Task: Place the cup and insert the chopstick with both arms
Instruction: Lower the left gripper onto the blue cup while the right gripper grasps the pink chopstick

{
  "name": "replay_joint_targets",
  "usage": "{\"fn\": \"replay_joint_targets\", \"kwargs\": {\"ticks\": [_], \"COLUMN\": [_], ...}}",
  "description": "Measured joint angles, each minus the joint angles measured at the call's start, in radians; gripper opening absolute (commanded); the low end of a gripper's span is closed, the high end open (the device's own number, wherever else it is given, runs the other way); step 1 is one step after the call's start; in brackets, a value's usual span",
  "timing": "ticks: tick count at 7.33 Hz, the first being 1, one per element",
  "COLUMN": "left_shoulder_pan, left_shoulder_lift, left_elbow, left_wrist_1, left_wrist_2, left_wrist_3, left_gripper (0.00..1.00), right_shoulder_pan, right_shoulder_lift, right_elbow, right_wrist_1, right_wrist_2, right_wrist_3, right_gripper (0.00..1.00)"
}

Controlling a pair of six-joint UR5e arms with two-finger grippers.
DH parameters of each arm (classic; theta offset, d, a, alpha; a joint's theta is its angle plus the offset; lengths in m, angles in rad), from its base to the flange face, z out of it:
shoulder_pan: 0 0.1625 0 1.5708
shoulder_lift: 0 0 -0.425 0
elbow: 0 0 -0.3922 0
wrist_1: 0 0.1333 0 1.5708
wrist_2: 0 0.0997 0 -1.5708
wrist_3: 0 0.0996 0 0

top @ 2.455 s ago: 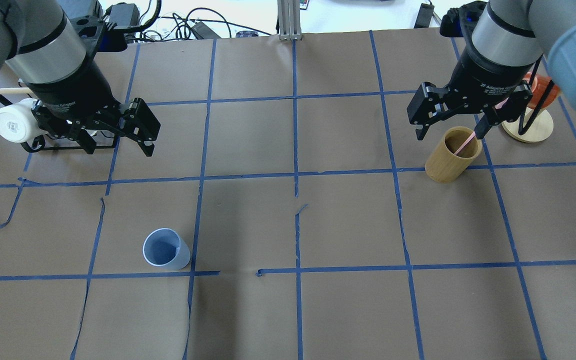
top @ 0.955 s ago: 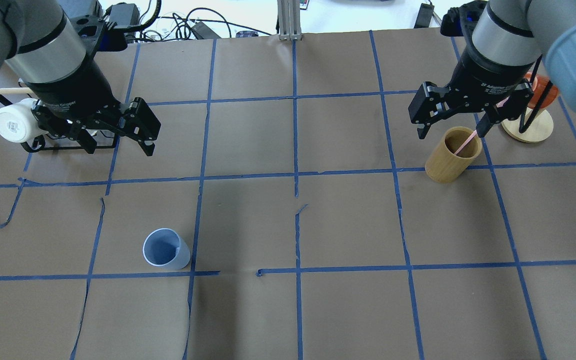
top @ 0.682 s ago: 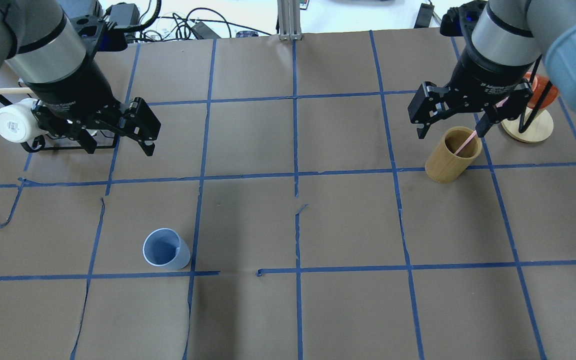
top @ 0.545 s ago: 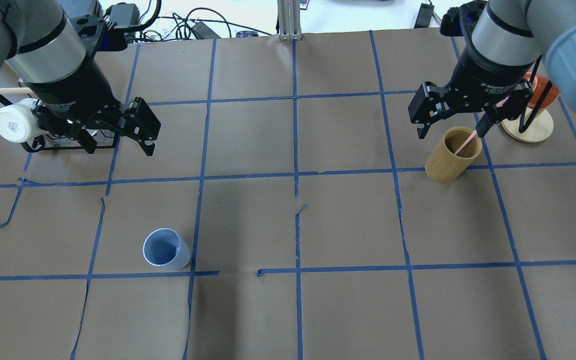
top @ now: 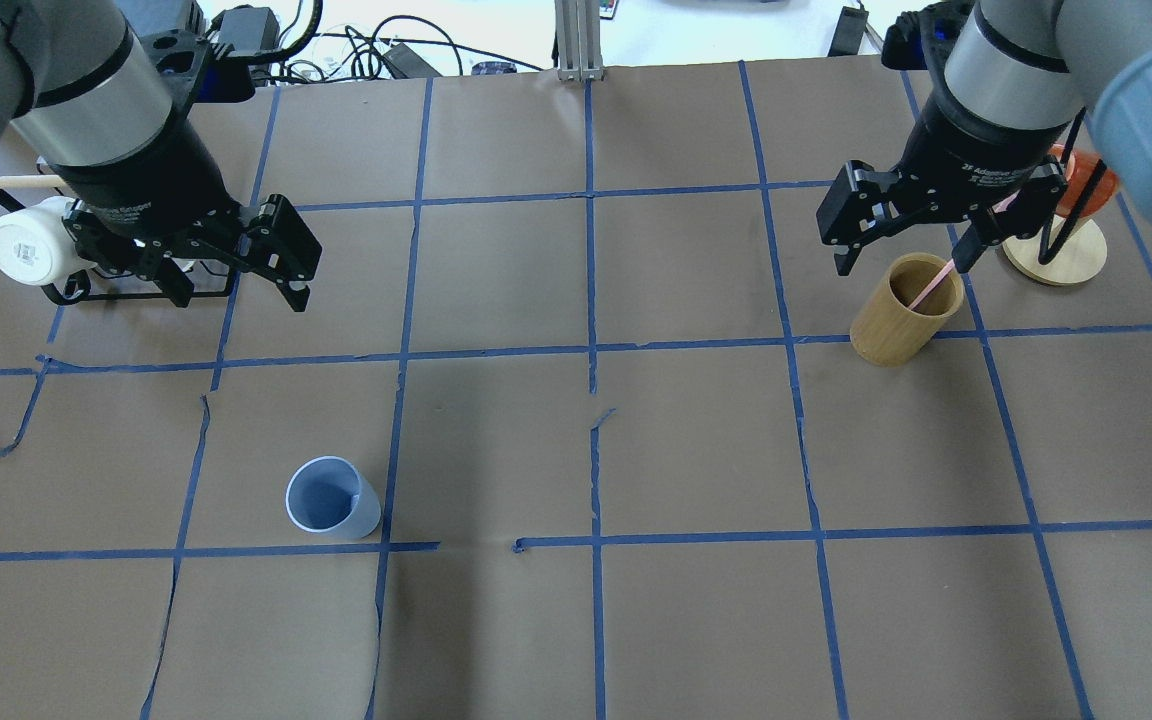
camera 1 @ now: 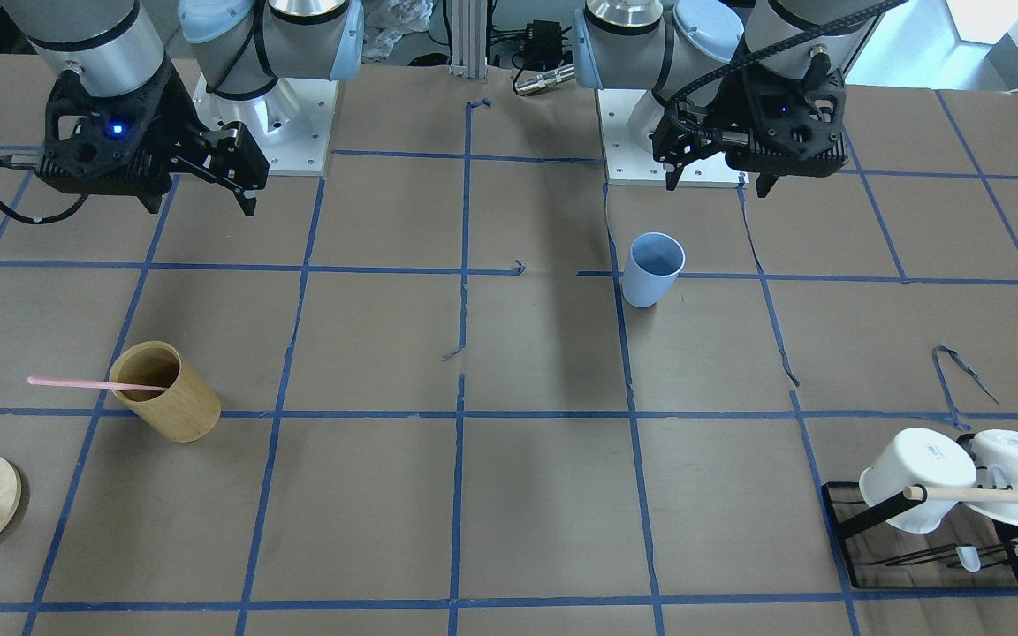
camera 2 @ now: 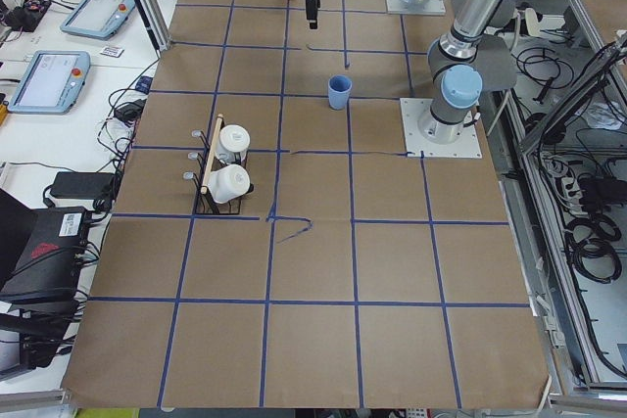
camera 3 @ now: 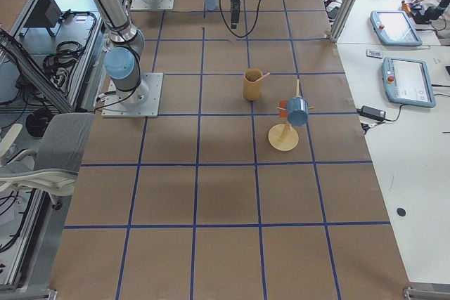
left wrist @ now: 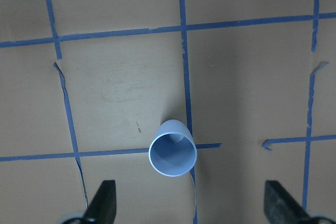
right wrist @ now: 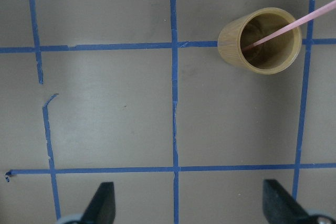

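Note:
The light-blue cup [top: 331, 497] stands upright on the brown paper [top: 496, 450], left of centre; it also shows in the front view [camera 1: 652, 268] and the left wrist view [left wrist: 173, 155]. My left gripper [top: 236, 298] hangs open and empty well above the table, behind the cup. One pale-pink chopstick [top: 931, 288] leans in the tan wooden cup [top: 904, 310], its top sticking out over the rim [right wrist: 289, 27]. My right gripper [top: 901, 262] is open and empty, high above that wooden cup's far side.
A black rack with white mugs [top: 31, 245] and a beige wooden rod [camera 1: 986, 495] stands at the far left. A round wooden stand [top: 1054, 250] with an orange cup is at the far right, behind the wooden cup. Blue tape lines grid the paper.

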Motion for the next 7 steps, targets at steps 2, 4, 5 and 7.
{"fn": "replay_joint_targets", "kwargs": {"ticks": [2, 4, 5, 7], "left_shoulder_pan": [-0.004, -0.014, -0.016, -0.017], "left_shoulder_lift": [0.0, 0.008, 0.022, 0.037], "left_elbow": [-0.002, -0.033, -0.066, -0.166], "left_wrist_1": [-0.001, -0.001, -0.002, 0.005], "left_wrist_2": [0.0, -0.001, -0.003, -0.003], "left_wrist_3": [0.0, -0.003, -0.004, -0.008], "left_gripper": [1.0, 1.0, 1.0, 1.0], "right_shoulder_pan": [-0.003, -0.061, -0.108, -0.162], "right_shoulder_lift": [0.004, 0.015, 0.022, 0.04], "right_elbow": [0.0, 0.001, 0.003, 0.015], "right_wrist_1": [-0.007, -0.088, -0.118, -0.209], "right_wrist_2": [-0.004, -0.023, -0.023, -0.024], "right_wrist_3": [0.015, 0.0, -0.005, -0.01], "right_gripper": [1.0, 1.0, 1.0, 0.99]}}
